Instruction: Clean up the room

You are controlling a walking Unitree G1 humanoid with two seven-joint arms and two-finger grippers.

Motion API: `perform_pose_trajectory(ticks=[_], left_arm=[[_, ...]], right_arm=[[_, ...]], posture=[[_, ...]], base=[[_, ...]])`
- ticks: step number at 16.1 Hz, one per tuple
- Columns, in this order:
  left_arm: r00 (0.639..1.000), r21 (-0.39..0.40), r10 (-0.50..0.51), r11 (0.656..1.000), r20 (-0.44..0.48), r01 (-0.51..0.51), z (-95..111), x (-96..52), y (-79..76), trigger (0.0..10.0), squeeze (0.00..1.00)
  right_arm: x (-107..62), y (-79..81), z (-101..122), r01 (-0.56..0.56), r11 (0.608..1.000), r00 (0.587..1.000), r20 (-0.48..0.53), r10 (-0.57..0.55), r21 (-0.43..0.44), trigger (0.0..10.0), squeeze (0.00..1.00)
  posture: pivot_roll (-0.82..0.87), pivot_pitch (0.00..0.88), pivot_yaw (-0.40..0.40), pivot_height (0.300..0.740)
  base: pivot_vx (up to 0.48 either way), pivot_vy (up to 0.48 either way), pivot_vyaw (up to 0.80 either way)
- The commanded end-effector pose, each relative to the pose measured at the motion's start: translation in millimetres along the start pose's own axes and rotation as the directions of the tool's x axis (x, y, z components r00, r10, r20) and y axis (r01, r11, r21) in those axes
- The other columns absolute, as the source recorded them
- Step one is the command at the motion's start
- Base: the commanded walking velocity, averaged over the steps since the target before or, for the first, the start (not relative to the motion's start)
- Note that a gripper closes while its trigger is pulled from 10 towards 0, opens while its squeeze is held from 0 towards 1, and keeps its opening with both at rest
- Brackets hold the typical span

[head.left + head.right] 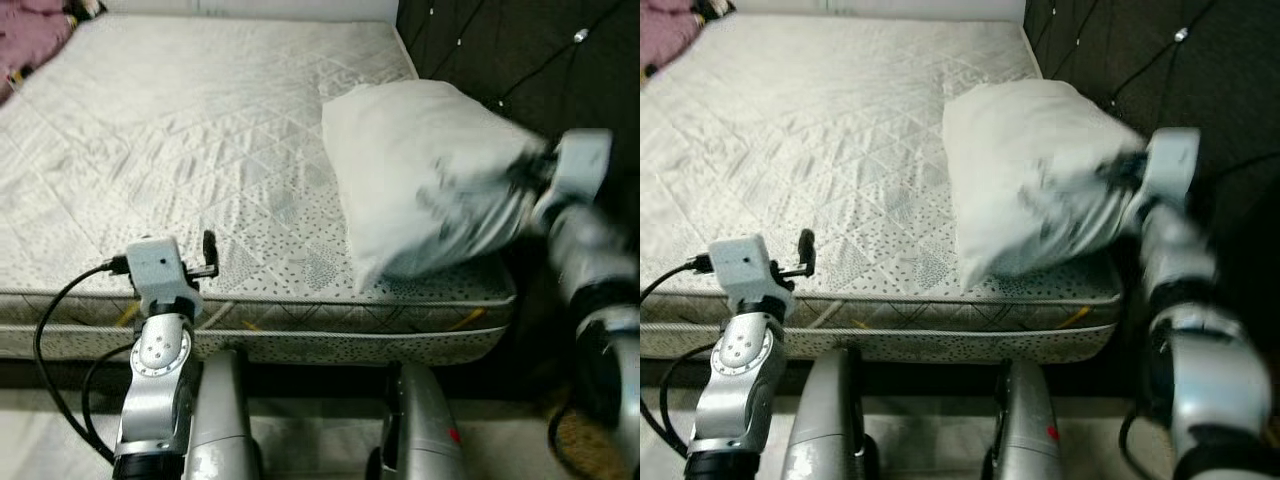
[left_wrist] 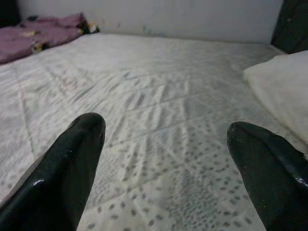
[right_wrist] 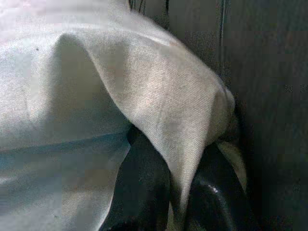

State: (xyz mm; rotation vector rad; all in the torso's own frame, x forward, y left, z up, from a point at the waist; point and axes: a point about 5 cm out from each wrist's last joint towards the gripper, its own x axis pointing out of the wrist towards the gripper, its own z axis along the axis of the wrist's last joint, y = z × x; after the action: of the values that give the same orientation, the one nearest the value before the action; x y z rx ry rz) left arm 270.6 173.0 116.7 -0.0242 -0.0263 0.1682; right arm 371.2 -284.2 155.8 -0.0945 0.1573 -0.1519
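Observation:
A white pillow [image 1: 425, 175] lies on the right side of the bare quilted mattress [image 1: 180, 150], next to the dark headboard [image 1: 520, 50]. My right gripper [image 1: 528, 172] is shut on the pillow's right edge; in the right wrist view a fold of pillow [image 3: 159, 96] cloth is pinched between the black fingers [image 3: 144, 187]. My left gripper [image 2: 166, 144] is open and holds nothing. It hovers low over the mattress near its front edge, and the left gripper [image 1: 208, 255] sits left of the pillow.
A purple blanket [image 1: 35, 35] is bunched at the mattress's far left corner. The dark tufted headboard with seams and shiny buttons runs along the right side. My two legs [image 1: 320, 420] stand on the pale floor just below the mattress's front edge.

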Motion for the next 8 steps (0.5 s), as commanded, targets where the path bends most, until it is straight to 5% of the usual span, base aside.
perform_pose_trajectory(ticks=[1, 4, 8], left_arm=[[1.000, 0.007, -0.010, 1.000, 0.009, 0.010, 1.3, 2.7, -1.0, 10.0, 0.00], [0.999, 0.009, -0.039, 0.999, 0.006, 0.039, -0.4, 6.4, -5.6, 10.0, 0.00], [0.999, 0.004, -0.038, 0.999, 0.011, 0.038, -0.2, 7.9, -8.1, 10.0, 0.00]], right_arm=[[-0.4, 4.4, 8.2, -0.005, 0.999, 0.997, 0.072, 0.003, 0.032, 0.0, 0.00], [-23.3, 54.2, -40.8, -0.155, 0.988, 0.987, 0.051, 0.155, 0.000, 0.0, 0.00], [-43.2, 78.0, -50.9, -0.204, 0.979, 0.975, 0.090, 0.201, 0.024, 0.0, 0.00]], posture=[[-0.03, 0.000, 0.037, 0.519], [-0.05, 0.000, 0.047, 0.519], [-0.05, 0.000, 0.037, 0.519]], base=[[0.000, 0.000, 0.00], [0.000, 0.000, 0.00], [0.000, 0.000, 0.00]])
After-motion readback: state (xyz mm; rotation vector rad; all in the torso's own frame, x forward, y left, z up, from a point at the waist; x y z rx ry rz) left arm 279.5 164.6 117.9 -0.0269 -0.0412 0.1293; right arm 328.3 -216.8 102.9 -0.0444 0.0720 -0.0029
